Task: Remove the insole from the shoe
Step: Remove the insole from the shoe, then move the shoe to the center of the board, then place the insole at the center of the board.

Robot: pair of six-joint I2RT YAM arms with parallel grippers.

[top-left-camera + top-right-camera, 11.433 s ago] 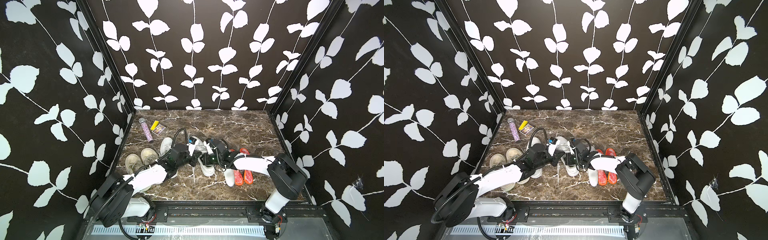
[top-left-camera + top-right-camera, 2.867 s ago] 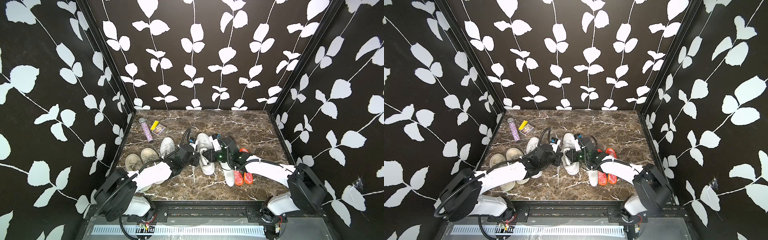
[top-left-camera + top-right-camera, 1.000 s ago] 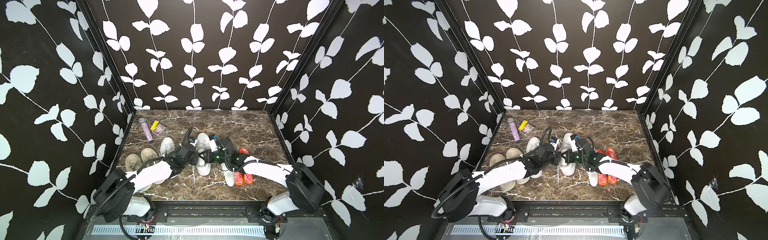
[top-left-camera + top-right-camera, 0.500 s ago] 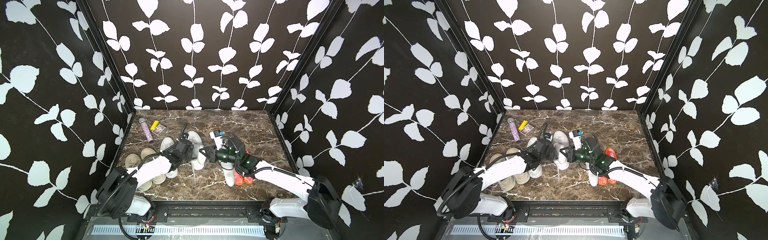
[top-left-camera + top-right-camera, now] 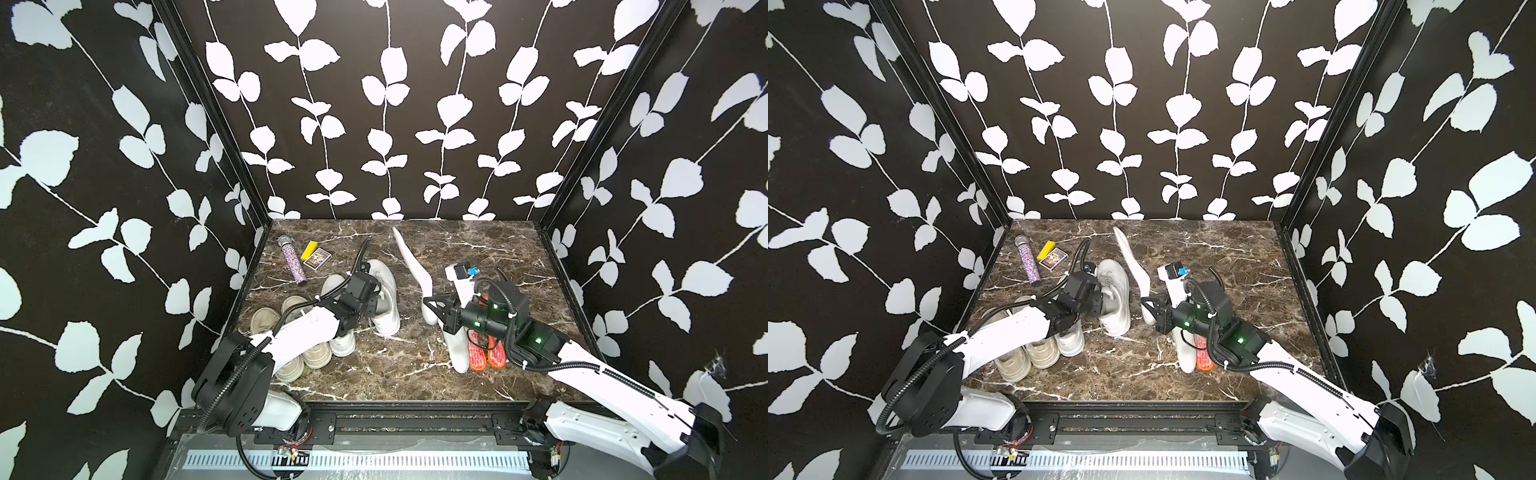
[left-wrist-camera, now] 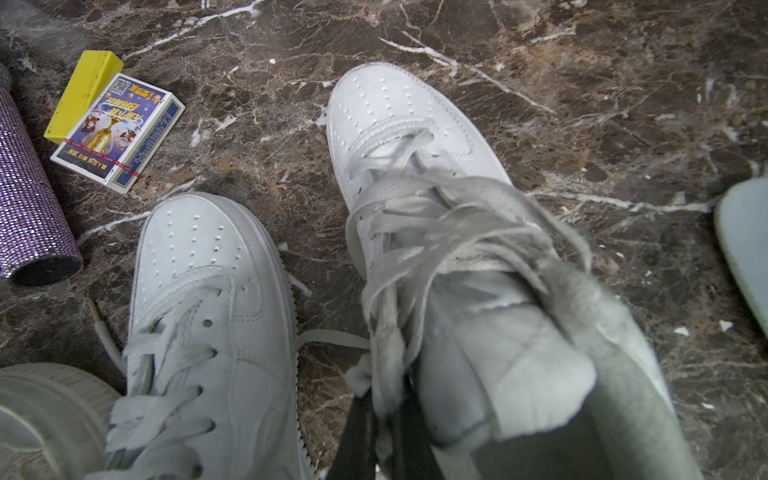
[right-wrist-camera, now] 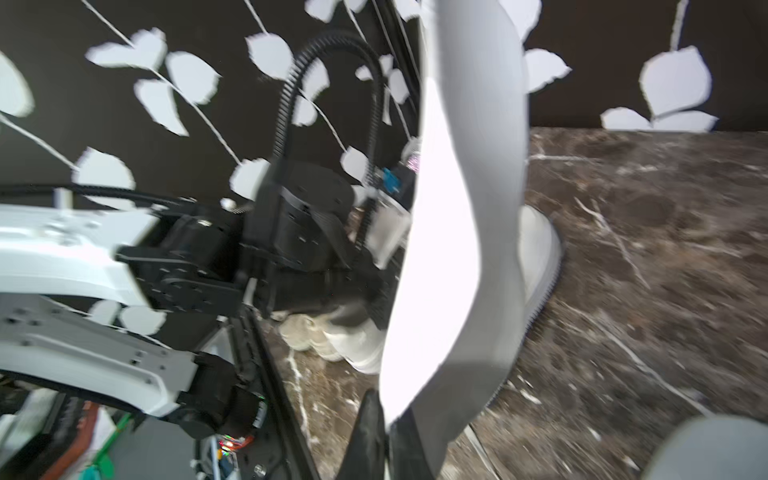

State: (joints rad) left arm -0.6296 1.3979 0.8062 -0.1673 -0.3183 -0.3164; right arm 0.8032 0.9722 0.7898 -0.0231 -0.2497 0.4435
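Note:
The white shoe (image 5: pixel 386 299) (image 5: pixel 1117 295) (image 6: pixel 415 166) lies on the marble floor, toe toward the back wall. My left gripper (image 5: pixel 374 302) (image 5: pixel 1099 303) (image 6: pixel 386 432) is shut on its laces and side edge near the opening. The long white insole (image 5: pixel 415 270) (image 5: pixel 1138 270) (image 7: pixel 457 208) is outside the shoe. It stands up in the air just to the shoe's right, its tip leaning toward the back wall. My right gripper (image 5: pixel 432 309) (image 5: pixel 1150 311) (image 7: pixel 388 432) is shut on its lower end.
A second white sneaker (image 6: pixel 208 311) and a beige pair (image 5: pixel 266 320) lie left of the shoe, partly under my left arm. A purple glitter tube (image 5: pixel 293 262), a yellow block (image 5: pixel 308 249) and a card box (image 5: pixel 318 258) sit back left. A white insole (image 5: pixel 455 349) and red insoles (image 5: pixel 478 353) lie under my right arm.
Over the last second my right gripper has pulled up and to the right from the shoe's opening, drawing the insole out. My left gripper has shifted the shoe slightly left and back.

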